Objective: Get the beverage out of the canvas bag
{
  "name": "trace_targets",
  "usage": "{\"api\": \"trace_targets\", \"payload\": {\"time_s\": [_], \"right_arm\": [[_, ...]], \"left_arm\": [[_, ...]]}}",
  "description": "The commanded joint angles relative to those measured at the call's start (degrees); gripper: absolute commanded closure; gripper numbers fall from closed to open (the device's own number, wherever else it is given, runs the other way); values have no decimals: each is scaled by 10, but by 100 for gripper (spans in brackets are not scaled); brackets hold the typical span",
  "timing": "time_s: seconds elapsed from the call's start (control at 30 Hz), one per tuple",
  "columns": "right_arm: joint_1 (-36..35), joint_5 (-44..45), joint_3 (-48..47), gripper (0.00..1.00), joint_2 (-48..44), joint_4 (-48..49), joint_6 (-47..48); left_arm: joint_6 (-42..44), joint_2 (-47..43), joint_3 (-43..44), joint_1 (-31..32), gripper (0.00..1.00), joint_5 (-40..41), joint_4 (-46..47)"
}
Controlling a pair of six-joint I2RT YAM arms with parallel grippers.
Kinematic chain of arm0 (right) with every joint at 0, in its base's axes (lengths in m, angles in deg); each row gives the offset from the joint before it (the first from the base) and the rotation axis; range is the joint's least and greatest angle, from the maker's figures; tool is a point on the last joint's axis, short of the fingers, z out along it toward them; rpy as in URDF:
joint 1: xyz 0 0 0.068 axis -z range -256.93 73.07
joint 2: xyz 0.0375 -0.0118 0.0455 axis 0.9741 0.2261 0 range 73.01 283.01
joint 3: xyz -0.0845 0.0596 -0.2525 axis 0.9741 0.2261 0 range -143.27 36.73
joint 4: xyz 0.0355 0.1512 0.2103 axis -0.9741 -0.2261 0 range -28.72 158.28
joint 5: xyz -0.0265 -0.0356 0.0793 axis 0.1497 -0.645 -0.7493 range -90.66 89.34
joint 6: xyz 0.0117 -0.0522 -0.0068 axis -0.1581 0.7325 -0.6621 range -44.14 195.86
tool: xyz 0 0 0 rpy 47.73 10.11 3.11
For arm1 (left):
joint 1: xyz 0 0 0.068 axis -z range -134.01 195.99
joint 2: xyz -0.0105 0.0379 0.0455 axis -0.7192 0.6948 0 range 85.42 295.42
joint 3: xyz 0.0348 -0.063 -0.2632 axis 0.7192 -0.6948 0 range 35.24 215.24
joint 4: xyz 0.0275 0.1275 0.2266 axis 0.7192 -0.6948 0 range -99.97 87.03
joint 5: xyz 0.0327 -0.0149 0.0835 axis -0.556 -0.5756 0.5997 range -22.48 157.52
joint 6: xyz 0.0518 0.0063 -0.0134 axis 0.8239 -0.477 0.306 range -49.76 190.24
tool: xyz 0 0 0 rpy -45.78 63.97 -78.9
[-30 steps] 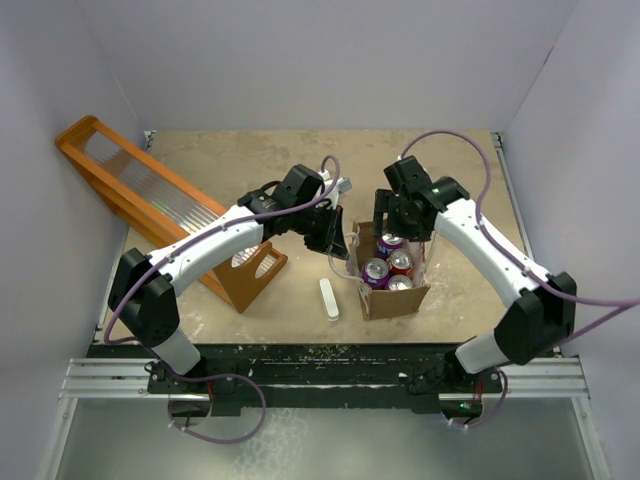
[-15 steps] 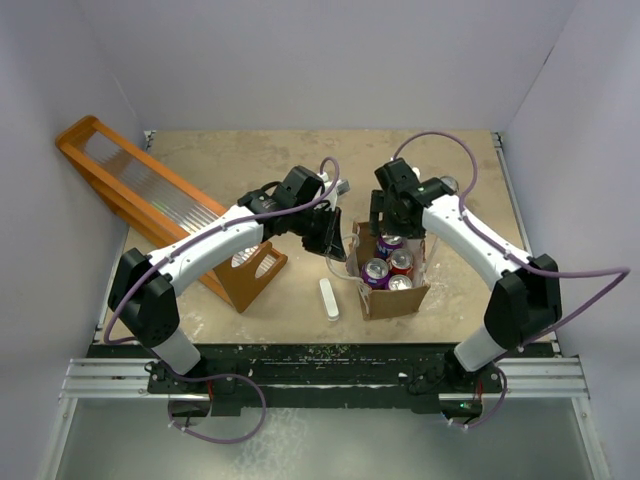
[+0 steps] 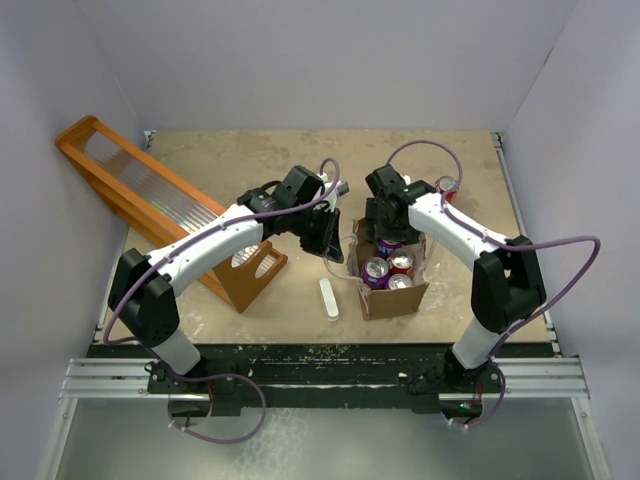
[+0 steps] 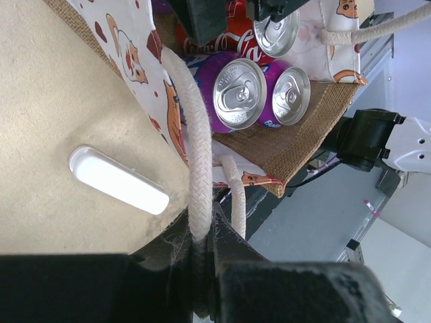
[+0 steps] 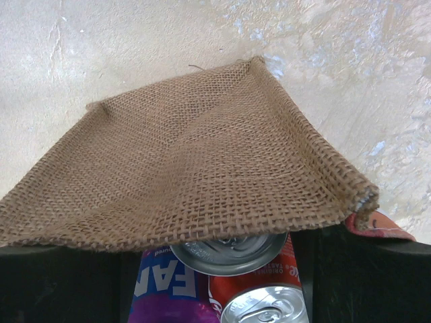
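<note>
top external view: both arms at the small boxy brown canvas bag (image 3: 395,298)
left gripper (image 3: 336,247) is clamped shut on the bag's white rope loop handle (image 4: 199,168) at its left side; right gripper (image 3: 386,226) hangs over the bag's far end, fingers apart, nothing held; purple and red aluminium beverage cans (image 3: 377,270) stand upright inside the bag; white oblong plastic piece (image 3: 329,298) lies on the tan table (image 3: 250,160) just left of the bag; long orange wooden rack (image 3: 150,200) sits far left.

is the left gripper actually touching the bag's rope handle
Touching. The left wrist view shows the left gripper shut, with the white loop handle of the canvas bag pinched between its fingers.
</note>
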Motion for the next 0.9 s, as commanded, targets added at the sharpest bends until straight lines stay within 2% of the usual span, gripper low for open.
{"api": "trace_targets", "payload": {"time_s": [0.0,0.23,0.43,0.53,0.87], "right_arm": [[0,6,24,20,16,37,-23],[0,10,35,20,28,38,-28],[0,10,25,30,28,24,-27],[0,7,11,39,16,11,-28],[0,-33,-34,83,-39,-33,-63]], "left_arm": [[29,-3,30,-4,100,1,-7],[35,-1,27,-5,100,-8,-8],[30,-5,15,-7,100,-12,2],[29,-6,11,-7,100,-14,5],[29,-7,0,-7,100,-19,12]]}}
